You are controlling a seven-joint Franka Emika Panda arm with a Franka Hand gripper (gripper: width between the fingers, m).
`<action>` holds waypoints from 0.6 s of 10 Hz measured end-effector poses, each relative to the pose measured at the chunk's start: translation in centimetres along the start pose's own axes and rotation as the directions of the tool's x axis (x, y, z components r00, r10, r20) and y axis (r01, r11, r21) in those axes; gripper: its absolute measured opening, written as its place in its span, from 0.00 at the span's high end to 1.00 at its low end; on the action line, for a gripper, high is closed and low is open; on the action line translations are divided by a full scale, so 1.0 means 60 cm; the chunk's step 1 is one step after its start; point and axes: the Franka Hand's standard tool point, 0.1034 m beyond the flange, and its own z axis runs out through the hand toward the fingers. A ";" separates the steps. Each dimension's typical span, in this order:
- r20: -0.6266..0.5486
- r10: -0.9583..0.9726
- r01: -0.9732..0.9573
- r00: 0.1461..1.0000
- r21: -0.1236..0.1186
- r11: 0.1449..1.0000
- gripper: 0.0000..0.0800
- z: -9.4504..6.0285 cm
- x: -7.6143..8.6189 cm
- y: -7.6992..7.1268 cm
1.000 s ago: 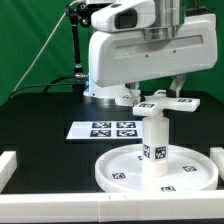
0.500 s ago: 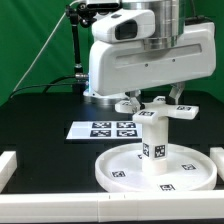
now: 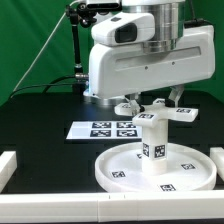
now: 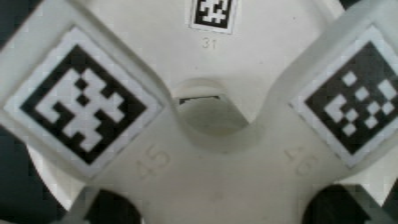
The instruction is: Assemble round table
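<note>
Nearest, the large round disc (image 3: pixel 120 166) lies flat on the black surface (image 3: pixel 40 120). The short cylinder leg (image 3: pixel 152 142) stands upright at its middle. The cross-shaped foot piece (image 3: pixel 166 113) sits atop the leg, clasped by the hand (image 3: pixel 153 104). Behind lies the marker board (image 3: pixel 103 129).

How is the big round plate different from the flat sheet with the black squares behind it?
The disc is round and rimmed; the marker board is a flat rectangle. The disc carries the upright leg; the board carries nothing. The disc's tags are spread out; the board's sit packed together. Both are white and lie on the black table.
</note>
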 end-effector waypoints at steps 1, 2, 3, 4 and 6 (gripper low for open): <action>0.000 0.000 0.000 1.000 0.000 1.000 0.44 0.000 0.000 0.000; 0.000 0.000 0.000 1.000 0.000 1.000 0.44 0.000 0.000 0.000; 0.000 0.006 -0.006 1.000 0.000 1.000 0.44 0.000 0.000 0.000; 0.000 0.018 -0.018 1.000 0.000 1.000 0.44 0.000 0.000 0.000; -0.003 0.065 -0.065 0.998 0.007 0.998 0.44 0.000 0.001 -0.001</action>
